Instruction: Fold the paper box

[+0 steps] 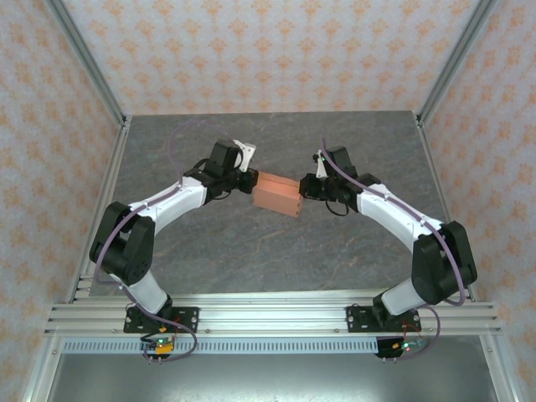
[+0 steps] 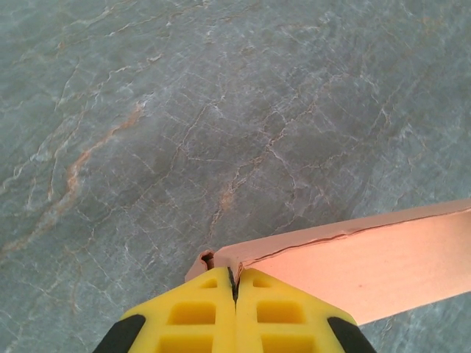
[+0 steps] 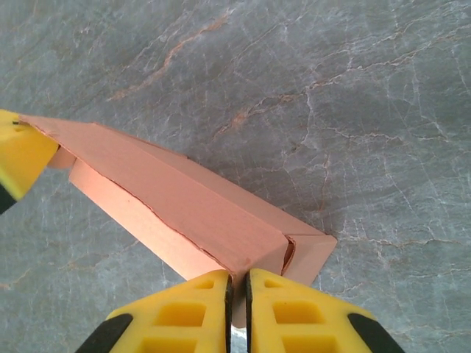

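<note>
At mid-table, between the 2 arms: 1 salmon-orange thin-card paper box, formed into a small flat rectangular shell, long seam uppermost. Lying on or held just above the grey marble-patterned tabletop; impossible to tell which.

Left gripper, yellow-padded: fingers pressed together, pinching the thin card at the box's left end corner.

Right gripper, same yellow pads: fingers drawn to a hairline gap, nipping the card edge at the opposite end, beside a tuck flap standing slightly ajar.

Step in hand, by judgement: body assembled and steadied from both ends, with end closure pending. Next move, by judgement: 1 grip kept firm as anchor, the other released and re-aimed to press the loose end flap home; light force advised, given thin card prone to creasing or twisting.

Brands, labels, writing: none legible on box, pads or table.
</note>
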`<control>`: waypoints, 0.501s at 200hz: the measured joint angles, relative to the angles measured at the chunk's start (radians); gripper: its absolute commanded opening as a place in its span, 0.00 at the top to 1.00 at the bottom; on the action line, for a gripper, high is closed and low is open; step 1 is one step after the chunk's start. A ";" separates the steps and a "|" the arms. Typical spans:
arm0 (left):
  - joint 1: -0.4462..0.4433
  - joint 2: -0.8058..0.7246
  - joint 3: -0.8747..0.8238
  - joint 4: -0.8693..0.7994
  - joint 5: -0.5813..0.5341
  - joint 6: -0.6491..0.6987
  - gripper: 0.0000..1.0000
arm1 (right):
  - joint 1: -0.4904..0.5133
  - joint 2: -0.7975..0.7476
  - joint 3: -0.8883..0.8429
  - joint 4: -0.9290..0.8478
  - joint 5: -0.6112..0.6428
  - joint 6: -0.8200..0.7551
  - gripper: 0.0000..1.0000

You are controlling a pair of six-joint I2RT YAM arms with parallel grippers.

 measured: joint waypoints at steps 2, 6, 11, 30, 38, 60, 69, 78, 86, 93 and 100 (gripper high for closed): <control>-0.002 0.000 0.000 0.000 -0.005 -0.008 0.98 | 0.000 0.000 -0.002 0.005 0.001 0.009 0.85; -0.006 -0.002 -0.001 0.000 -0.014 -0.018 0.98 | 0.001 -0.002 -0.006 0.012 0.008 0.021 0.85; -0.012 -0.003 -0.003 0.000 -0.026 -0.027 0.98 | 0.001 -0.004 -0.010 0.019 0.015 0.037 0.85; -0.032 -0.016 -0.023 0.006 -0.058 -0.056 0.98 | 0.002 -0.009 -0.023 0.035 0.039 0.068 0.85; -0.038 -0.024 -0.035 0.014 -0.067 -0.063 0.98 | 0.002 -0.010 -0.023 0.037 0.045 0.077 0.85; -0.047 -0.039 -0.066 0.042 -0.090 -0.067 0.98 | 0.003 -0.010 -0.024 0.040 0.051 0.089 0.85; -0.048 -0.042 -0.078 0.057 -0.098 -0.068 0.98 | 0.005 -0.013 -0.026 0.042 0.052 0.093 0.85; -0.050 -0.045 -0.089 0.073 -0.105 -0.071 0.98 | 0.007 -0.017 -0.031 0.047 0.052 0.099 0.85; -0.053 -0.048 -0.101 0.092 -0.112 -0.075 0.98 | 0.008 -0.022 -0.037 0.051 0.051 0.105 0.85; -0.054 -0.051 -0.113 0.108 -0.116 -0.080 0.98 | 0.010 -0.027 -0.041 0.052 0.051 0.111 0.85; -0.056 -0.056 -0.127 0.126 -0.124 -0.089 0.98 | 0.011 -0.031 -0.046 0.056 0.051 0.118 0.85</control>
